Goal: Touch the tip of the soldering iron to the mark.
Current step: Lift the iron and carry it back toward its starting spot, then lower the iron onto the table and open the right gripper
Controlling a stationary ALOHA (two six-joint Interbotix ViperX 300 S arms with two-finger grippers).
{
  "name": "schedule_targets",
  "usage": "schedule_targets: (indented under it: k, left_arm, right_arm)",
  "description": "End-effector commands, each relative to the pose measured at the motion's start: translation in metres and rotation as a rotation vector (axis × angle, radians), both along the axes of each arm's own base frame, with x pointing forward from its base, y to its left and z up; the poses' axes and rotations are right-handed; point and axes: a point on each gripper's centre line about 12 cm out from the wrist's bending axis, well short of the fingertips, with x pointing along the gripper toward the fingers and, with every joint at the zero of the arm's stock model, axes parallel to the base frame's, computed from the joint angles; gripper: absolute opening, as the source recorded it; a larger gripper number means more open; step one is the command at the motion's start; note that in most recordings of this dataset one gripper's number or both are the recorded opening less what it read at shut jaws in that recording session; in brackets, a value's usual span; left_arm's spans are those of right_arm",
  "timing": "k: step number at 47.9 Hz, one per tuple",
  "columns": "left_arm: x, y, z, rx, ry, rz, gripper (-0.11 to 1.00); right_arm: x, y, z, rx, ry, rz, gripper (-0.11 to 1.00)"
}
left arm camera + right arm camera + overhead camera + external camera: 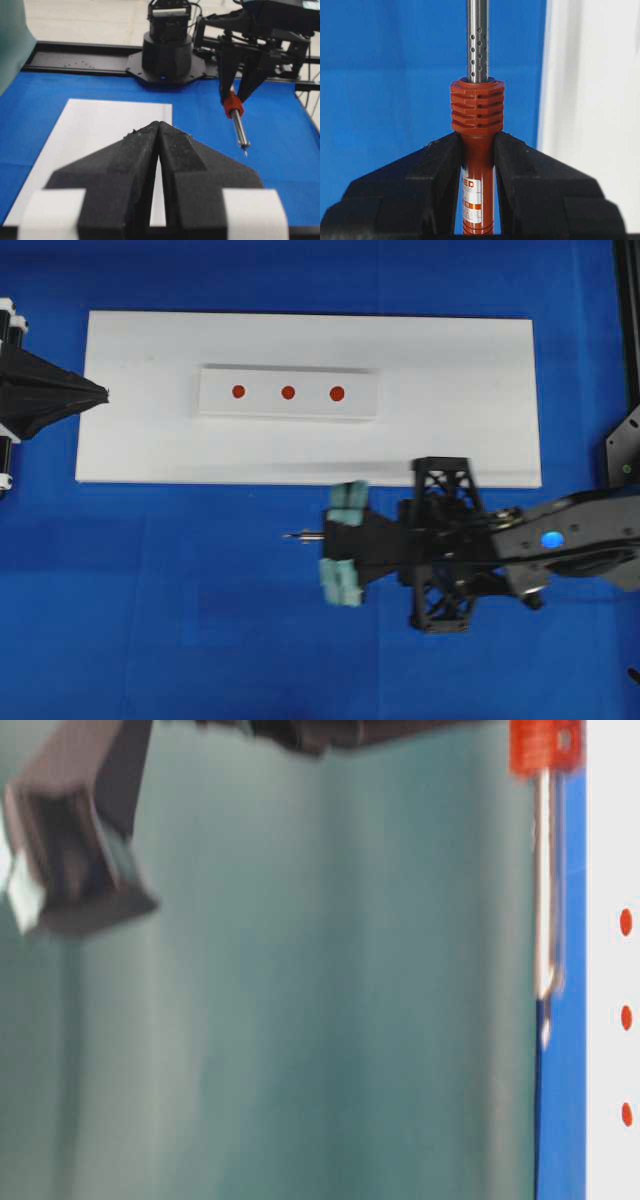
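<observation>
A: What is being seen, biggest first?

B: A blue table (pixel 200 620) is being covered by a white board (pixel 460 370) with three red dots (pixel 288 392).

A: And the pincers?

B: The left gripper (pixel 158 131) is being kept closed, empty. The soldering iron (pixel 477 150) is being squeezed by the right gripper (pixel 477 150), beside the board, its tip (pixel 245 150) above blue. On its label, "ED" is being shown.

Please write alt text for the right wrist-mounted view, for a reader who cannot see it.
The right end effector is shut on the soldering iron, gripping its red-orange handle just below the ribbed collar, with the silver shaft pointing up out of the picture. Behind it lie a blue mat and, at right, a white board.
</observation>
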Motion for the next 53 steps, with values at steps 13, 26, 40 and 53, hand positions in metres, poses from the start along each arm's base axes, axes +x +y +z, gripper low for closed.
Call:
schedule_targets:
  k: [13, 26, 40, 53]
  left_arm:
    - [0.001, 0.000, 0.006, 0.000, -0.021, -0.002, 0.00]
    - [0.001, 0.000, 0.006, 0.000, -0.020, -0.001, 0.00]
    - [0.001, 0.000, 0.006, 0.000, -0.020, -0.001, 0.00]
    - [0.001, 0.000, 0.006, -0.001, -0.020, -0.001, 0.00]
  right_arm:
    - [0.050, 0.001, 0.024, 0.005, -0.091, 0.032, 0.06]
    - [0.062, 0.003, 0.022, 0.014, -0.095, 0.023, 0.06]
    - [0.062, 0.003, 0.007, 0.014, -0.068, 0.014, 0.07]
    - [0.067, 0.009, -0.020, 0.055, -0.090, 0.015, 0.06]
